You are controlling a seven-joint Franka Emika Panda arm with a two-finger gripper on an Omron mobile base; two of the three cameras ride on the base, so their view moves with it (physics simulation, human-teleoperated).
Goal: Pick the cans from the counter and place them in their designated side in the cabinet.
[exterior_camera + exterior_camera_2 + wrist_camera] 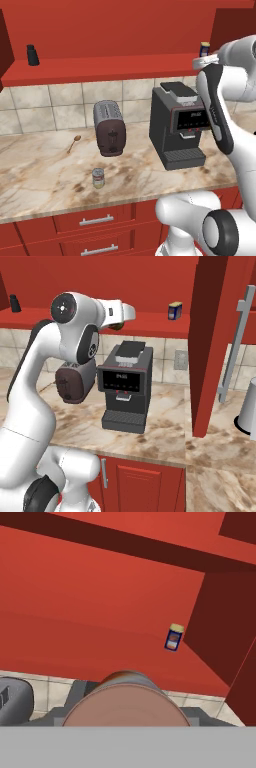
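A can point(125, 701) sits between my fingers, its round pinkish-brown top close to the hand camera. My gripper point(120, 320) is shut on it, raised in front of the cabinet's long open red shelf point(110, 67), above the coffee machine. In the left base view the gripper point(203, 61) is at shelf height, just below a blue-and-yellow can point(204, 48). The silvery can point(98, 178) with a pale label stands upright on the marble counter point(45, 175), near its front edge and in front of the toaster.
On the counter stand a dark toaster point(109, 127) and a black coffee machine point(177, 125); a wooden spoon point(74, 143) lies there too. A black shaker point(32, 55) stands at the shelf's left end. An open red cabinet door point(215, 341) hangs at the right.
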